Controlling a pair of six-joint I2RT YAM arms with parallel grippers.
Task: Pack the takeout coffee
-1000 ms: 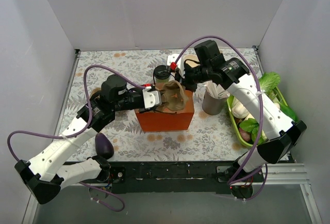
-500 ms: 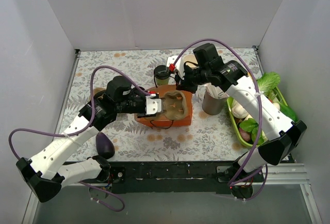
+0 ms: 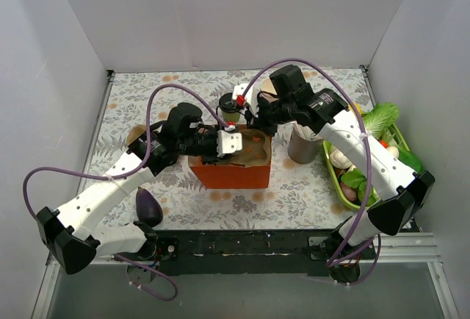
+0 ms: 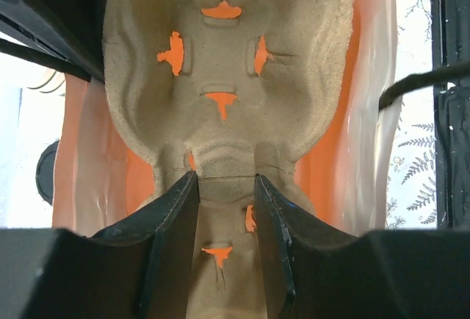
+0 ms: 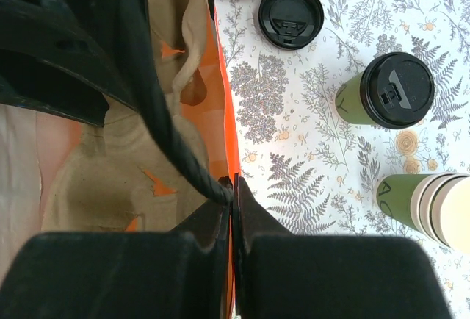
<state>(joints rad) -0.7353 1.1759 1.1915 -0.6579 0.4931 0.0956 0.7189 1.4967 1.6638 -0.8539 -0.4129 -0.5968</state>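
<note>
1. While the overhead view leaves both grips hard to read, the left wrist camera shows the left gripper clamped on the cardboard cup carrier inside the orange bag.
2. The right wrist camera shows the right gripper pinched tight on the bag's rim.
3. It also shows the takeout coffee upright on the table, apart from the bag, between a loose black lid and stacked cups.

Fern-print bench lies under the left end effector, plain white walls beyond it and to both sides, flat even light.
</note>
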